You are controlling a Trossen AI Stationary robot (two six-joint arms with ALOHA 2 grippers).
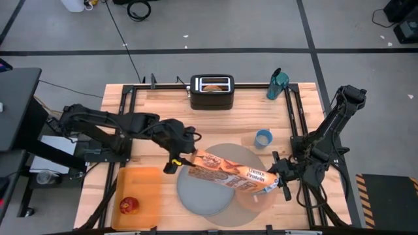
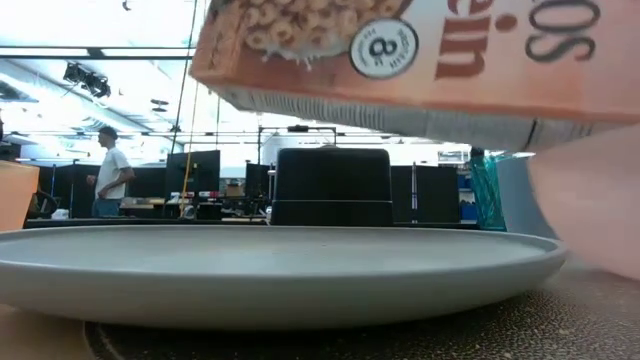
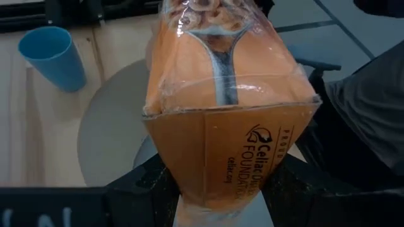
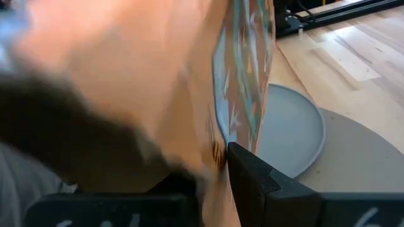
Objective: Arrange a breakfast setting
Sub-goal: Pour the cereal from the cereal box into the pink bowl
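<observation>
An orange cereal box (image 1: pixel 228 172) hangs over the grey-blue plate (image 1: pixel 204 194) and the pink bowl (image 1: pixel 260 200), which stand on the round grey mat (image 1: pixel 225 151). My left gripper (image 1: pixel 179 158) is shut on the box's left end. My right gripper (image 1: pixel 278 183) is shut on its right end. In the low view the box (image 2: pixel 400 50) floats clear above the plate (image 2: pixel 270 265), with the bowl (image 2: pixel 595 200) at the right. A blue tumbler (image 1: pixel 263 138) stands on the wood just beyond the mat. My left gripper holds the box by its closed bottom end (image 3: pixel 221 180), pinched between the two fingers (image 3: pixel 146 186) across its narrow width. The fingers come slanting down from the table's left. The box is lifted clear and stretches away from the gripper toward the right. My right gripper pinches a thin edge at the box's right end (image 4: pixel 222 148) between its fingers (image 4: pixel 252 173), coming nearly level from the table's right. One finger is hidden behind the box. That end hangs over the bowl, clear of it.
A black toaster (image 1: pixel 211 91) with a bagel in it stands at the far edge, with a teal bottle (image 1: pixel 277 83) to its right. An orange tray (image 1: pixel 140 189) at the near left carries a red fruit (image 1: pixel 128 205). A person (image 2: pixel 110 170) stands far behind the table.
</observation>
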